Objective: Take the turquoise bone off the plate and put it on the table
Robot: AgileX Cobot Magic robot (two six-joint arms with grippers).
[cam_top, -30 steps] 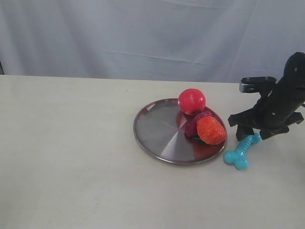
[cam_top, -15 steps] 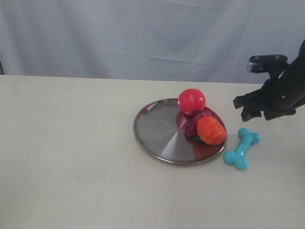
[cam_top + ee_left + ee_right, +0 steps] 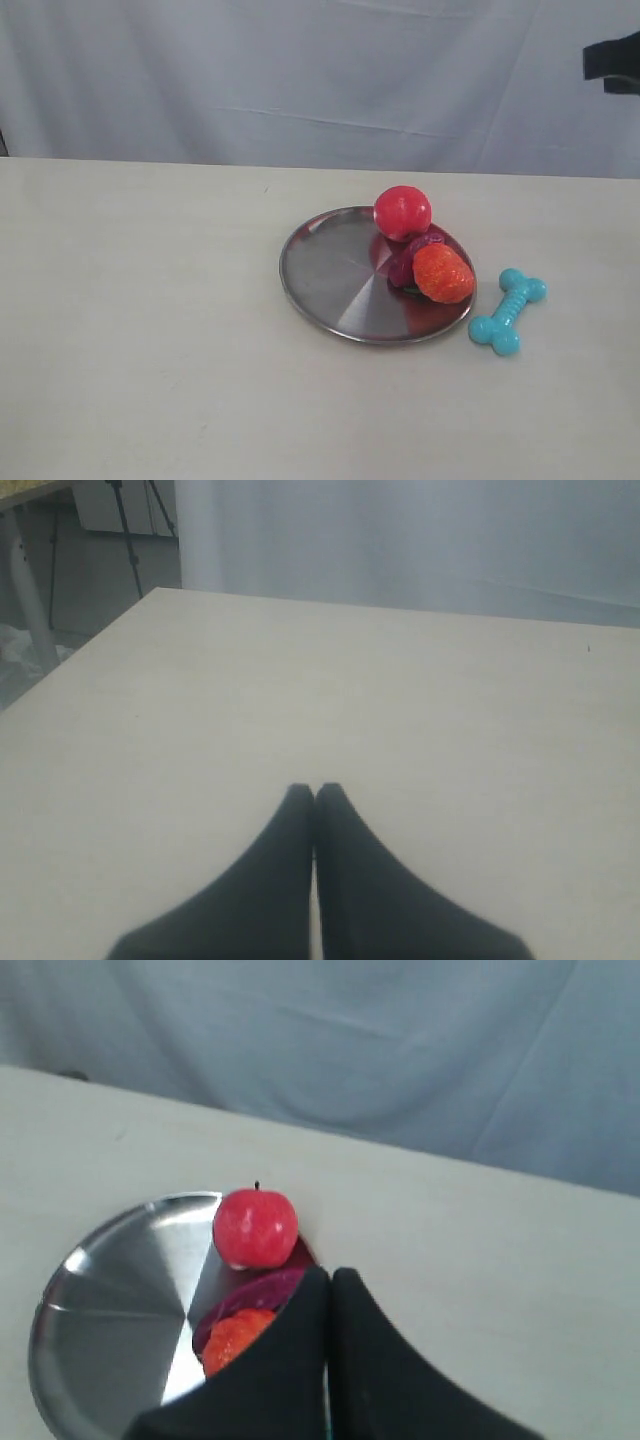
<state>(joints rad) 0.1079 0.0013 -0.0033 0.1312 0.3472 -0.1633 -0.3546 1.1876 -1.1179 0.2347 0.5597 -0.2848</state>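
There is one plate, right of the middle. Three things sit on it: one red apple, one orange toy and one purple toy. One turquoise bone lies on the one table.

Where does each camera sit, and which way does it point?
Exterior view: off the arms, looking down at table, plate and turquoise bone; a bit of right arm shows.
Left wrist view: on left arm, facing along the table; shut left jaws show.
Right wrist view: on right arm, looking down at the plate; shut right jaws show.
Shared: exterior and right wrist both show plate and red apple.
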